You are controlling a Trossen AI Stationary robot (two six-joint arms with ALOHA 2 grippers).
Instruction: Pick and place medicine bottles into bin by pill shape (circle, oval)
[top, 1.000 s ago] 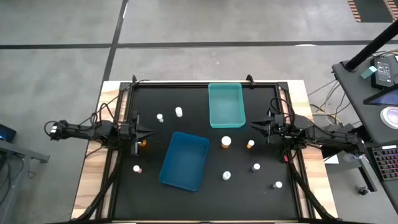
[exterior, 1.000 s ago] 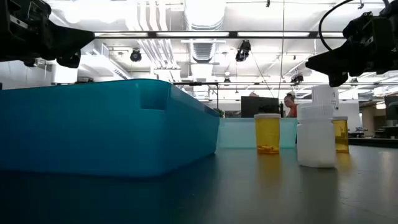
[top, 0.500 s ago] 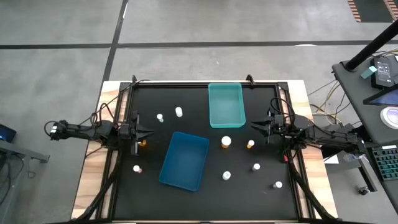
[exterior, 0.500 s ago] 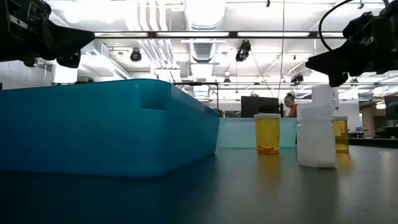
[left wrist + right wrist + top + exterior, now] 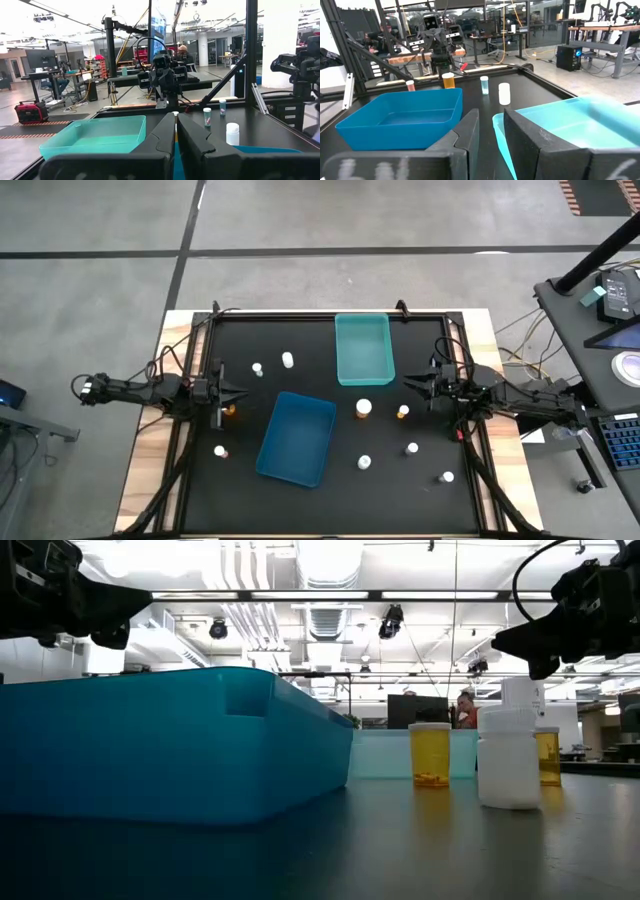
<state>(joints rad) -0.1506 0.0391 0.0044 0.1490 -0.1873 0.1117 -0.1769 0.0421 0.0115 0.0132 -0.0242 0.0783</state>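
Even, bright indoor light from overhead. Ceiling lights (image 5: 330,565) glare white across the top of the low view, washing out detail there. The black table (image 5: 300,340) looks flat and matte from above, with almost no shadows. In the low view, the near blue bin (image 5: 170,745) is soft and out of focus, and its front falls into shade. In both wrist views the near dark fingers (image 5: 192,147) are blurred, while the room behind is bright.
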